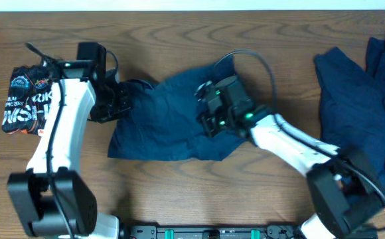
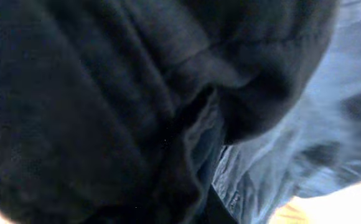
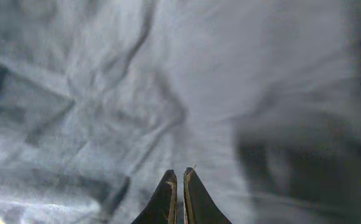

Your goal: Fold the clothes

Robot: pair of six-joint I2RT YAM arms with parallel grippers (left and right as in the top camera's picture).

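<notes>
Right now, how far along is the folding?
Possibly done: a printed black bundle sits compact at far left. In hand: the navy garment in the middle lies spread and wrinkled, with the left fingers at its left edge and the right fingers shut over its middle. No clear fold shows. Left: a navy pile at far right, unfolded.

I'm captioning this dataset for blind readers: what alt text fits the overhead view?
A wrinkled navy garment lies on the wooden table, the left tool at its left edge and the right tool over its right half. More navy clothes lie at the right edge; a printed black cloth sits far left.
</notes>
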